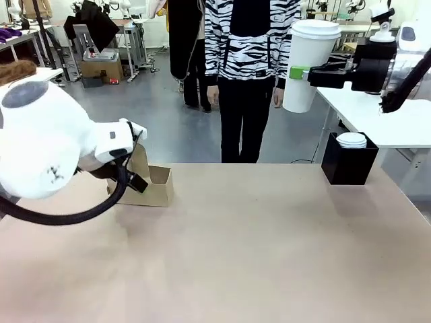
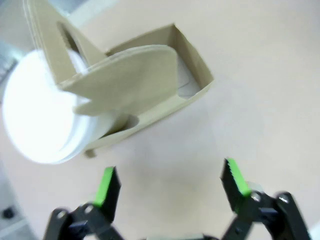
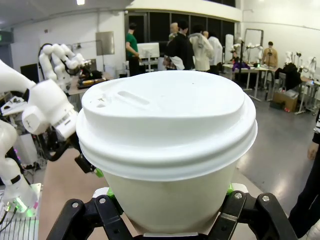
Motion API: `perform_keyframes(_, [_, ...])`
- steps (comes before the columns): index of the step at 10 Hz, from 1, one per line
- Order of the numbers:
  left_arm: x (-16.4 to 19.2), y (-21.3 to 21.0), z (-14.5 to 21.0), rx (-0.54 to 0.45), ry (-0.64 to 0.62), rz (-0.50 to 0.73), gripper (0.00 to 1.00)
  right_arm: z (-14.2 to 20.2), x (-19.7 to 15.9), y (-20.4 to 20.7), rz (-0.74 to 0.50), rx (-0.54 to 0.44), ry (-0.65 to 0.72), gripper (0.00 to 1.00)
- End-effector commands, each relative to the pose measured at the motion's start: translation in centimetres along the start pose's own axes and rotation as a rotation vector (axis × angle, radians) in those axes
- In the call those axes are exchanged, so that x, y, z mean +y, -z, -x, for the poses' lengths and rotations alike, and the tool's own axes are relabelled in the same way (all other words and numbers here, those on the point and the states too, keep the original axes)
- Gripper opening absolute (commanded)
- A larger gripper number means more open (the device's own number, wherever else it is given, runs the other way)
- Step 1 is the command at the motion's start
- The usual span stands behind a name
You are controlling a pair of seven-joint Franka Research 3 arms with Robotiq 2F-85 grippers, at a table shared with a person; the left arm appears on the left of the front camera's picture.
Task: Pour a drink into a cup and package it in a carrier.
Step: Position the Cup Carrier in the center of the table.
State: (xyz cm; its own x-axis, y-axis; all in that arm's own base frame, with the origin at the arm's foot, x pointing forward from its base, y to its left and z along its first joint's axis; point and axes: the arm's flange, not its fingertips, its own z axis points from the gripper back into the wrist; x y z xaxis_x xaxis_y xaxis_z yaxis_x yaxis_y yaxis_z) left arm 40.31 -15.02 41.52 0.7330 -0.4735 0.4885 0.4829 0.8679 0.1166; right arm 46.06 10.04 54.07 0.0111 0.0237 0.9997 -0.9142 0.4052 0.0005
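The brown cardboard carrier [image 1: 156, 188] stands on the table at the left, and its upright handle panel [image 2: 50, 45] is seen close up. One slot holds a white lidded cup [image 2: 37, 117]; the other slot [image 2: 185, 75] looks empty. My left gripper [image 2: 170, 179] hovers open just beside the carrier, touching nothing. High at the right, my right gripper [image 1: 300, 73] is shut on a second white cup with a lid [image 1: 308, 64], well above the table. That cup [image 3: 165, 135] sits upright between the pads. The drink and its press jug are out of view.
A black box [image 1: 349, 165] with white lids on top stands at the table's far right. A person in a zebra-striped jacket [image 1: 250, 40] stands at the far edge, arms down. A white side table [image 1: 377, 121] lies beyond the right edge.
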Motion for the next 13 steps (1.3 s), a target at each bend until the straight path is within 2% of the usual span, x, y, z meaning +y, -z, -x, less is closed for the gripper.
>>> perform_keyframes(1, [-0.6,-5.1,-2.6,0.060,-0.128,-0.003,1.00,-0.3,-0.2,0.3,-0.002,-0.018,-0.017,0.80])
perform_keyframes(4, [-0.3,-9.7,-7.6,0.125,-0.245,-0.013,1.00,-0.3,-0.2,0.3,-0.002,-0.018,-0.017,0.80])
perform_keyframes(6, [0.8,-10.1,-11.9,0.158,-0.302,-0.038,1.00,-0.3,-0.2,0.3,-0.002,-0.018,-0.017,0.80])
perform_keyframes(10, [3.7,-5.6,-17.6,0.261,-0.410,-0.060,1.00,-0.3,-0.2,0.3,-0.002,-0.018,-0.017,0.80])
perform_keyframes(13, [5.6,-2.9,-17.9,0.312,-0.476,-0.083,1.00,-0.3,-0.2,0.3,-0.002,-0.018,-0.017,0.80])
